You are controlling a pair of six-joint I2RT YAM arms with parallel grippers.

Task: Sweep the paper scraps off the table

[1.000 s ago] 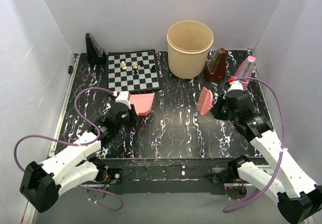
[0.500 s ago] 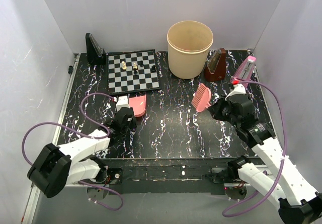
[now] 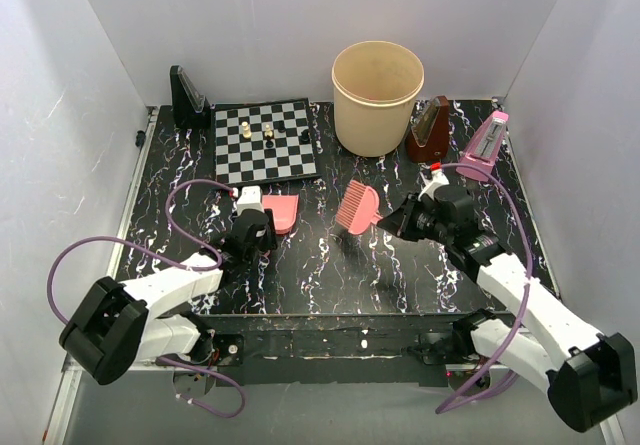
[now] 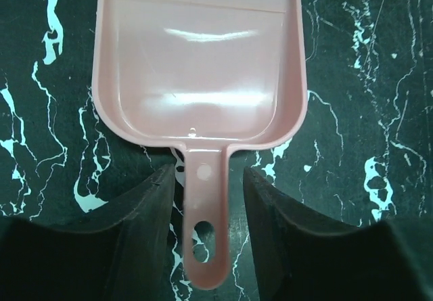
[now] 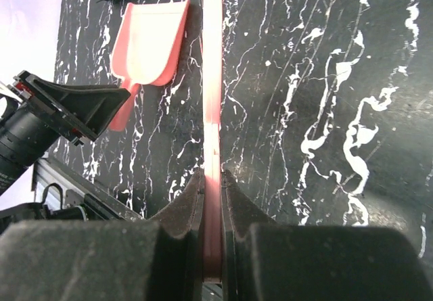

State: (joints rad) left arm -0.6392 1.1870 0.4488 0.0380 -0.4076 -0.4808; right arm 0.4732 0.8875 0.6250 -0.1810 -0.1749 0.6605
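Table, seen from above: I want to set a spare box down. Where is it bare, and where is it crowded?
Bare: the middle of the table, from the dustpan and brush to the near edge; also the left edge beside the chessboard. Crowded: the back row, from chessboard to bucket and metronomes.

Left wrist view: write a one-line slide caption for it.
Empty pink dustpan flat on the veined black table, its handle between the left gripper's open fingers.

The table (image 3: 340,265) is a flat black top streaked with white marble-like veins.
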